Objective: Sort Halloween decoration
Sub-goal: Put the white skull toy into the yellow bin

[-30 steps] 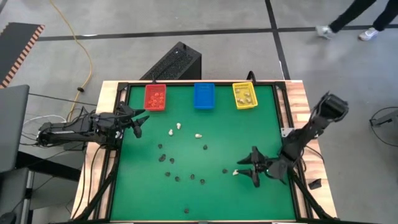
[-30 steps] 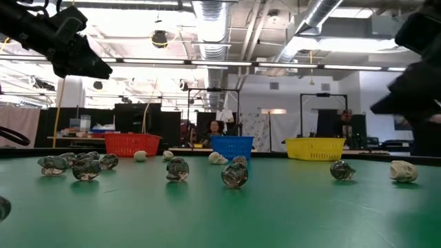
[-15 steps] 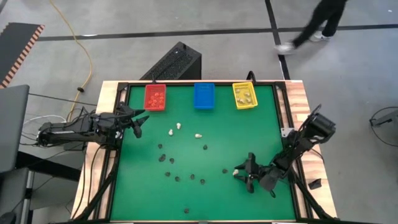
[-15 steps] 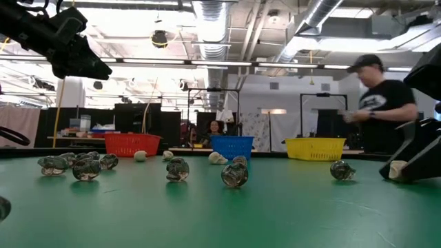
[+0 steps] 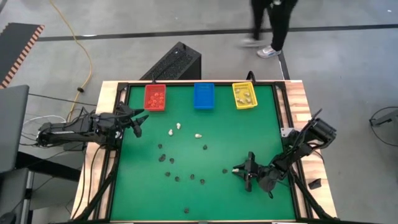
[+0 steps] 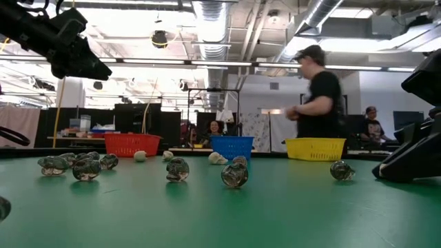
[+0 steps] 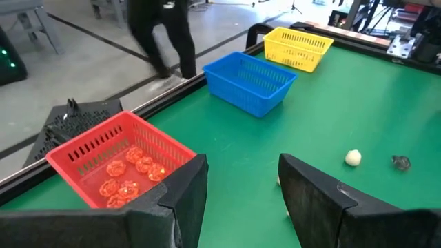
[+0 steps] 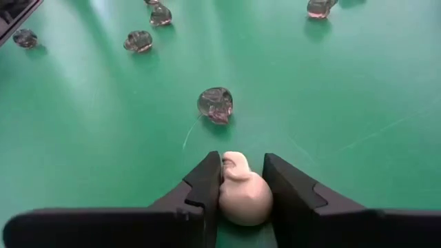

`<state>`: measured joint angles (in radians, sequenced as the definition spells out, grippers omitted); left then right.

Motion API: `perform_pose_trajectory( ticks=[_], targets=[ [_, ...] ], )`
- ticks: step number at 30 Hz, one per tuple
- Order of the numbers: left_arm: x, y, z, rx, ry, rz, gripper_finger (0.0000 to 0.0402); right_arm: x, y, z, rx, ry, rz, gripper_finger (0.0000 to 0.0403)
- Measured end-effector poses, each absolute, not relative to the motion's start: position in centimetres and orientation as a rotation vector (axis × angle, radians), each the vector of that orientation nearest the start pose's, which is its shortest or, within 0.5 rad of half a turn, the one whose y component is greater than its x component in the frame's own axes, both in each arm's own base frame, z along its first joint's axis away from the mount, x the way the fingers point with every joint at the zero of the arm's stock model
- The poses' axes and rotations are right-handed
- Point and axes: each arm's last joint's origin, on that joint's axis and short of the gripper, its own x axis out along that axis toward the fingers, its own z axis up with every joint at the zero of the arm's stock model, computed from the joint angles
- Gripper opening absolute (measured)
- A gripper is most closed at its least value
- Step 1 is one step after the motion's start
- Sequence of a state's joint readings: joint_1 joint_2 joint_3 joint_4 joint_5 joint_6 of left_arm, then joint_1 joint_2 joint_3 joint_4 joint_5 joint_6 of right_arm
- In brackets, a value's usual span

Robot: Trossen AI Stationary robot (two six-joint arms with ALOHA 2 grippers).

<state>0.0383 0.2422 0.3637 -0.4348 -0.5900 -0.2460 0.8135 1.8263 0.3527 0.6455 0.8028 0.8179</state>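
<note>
- Right pincer [image 8: 242, 189] now sits low on the tabletop [image 5: 249, 137] at its near right, its two fingers drawn in narrow against a cream-white trinket [image 8: 242, 198]; a second ago the jaws stood wide and the arm was higher.
- In the wrist view the trinket lies between the pads and touches both, and it seems to rest on the green surface, not lifted; whether the grip is firm yet is hard to say.
- That closing means the pick of one cream piece is under way, and the likely next call is a lift and a carry to the yellow bin [image 5: 244, 96] at the far edge, where pale pieces already lie.
- Just beyond the fingers sits a dark glassy trinket [image 8: 216, 105], near but apart, so the lift should go straight up.
- Left pincer [image 5: 138, 121] hovers at the far left by the red bin [image 5: 155, 98], jaws parted and holding nothing, unchanged from a second ago.
- Black trinkets [image 5: 177, 168] stay scattered mid-table; the blue bin [image 5: 204, 96] looks empty.
</note>
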Motion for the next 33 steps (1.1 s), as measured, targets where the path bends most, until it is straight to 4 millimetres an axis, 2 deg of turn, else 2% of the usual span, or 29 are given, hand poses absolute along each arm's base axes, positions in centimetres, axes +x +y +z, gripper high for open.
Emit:
perform_pose_trajectory(
  ticks=[7, 16, 33],
  targets=[
    [8.6, 1.9, 22.8, -0.150, 0.229, 0.657, 0.0169, 17.3, 15.2, 5.9, 0.198, 0.511, -0.224, 0.0123],
    [8.6, 1.9, 22.8, -0.151, 0.228, 0.657, 0.0169, 18.1, 14.4, 7.7, 0.241, 0.432, -0.284, 0.0123],
    [8.6, 1.9, 22.8, -0.150, 0.229, 0.657, 0.0169, 21.9, 8.7, 9.2, 0.152, 0.361, -0.523, 0.0123]
  ],
)
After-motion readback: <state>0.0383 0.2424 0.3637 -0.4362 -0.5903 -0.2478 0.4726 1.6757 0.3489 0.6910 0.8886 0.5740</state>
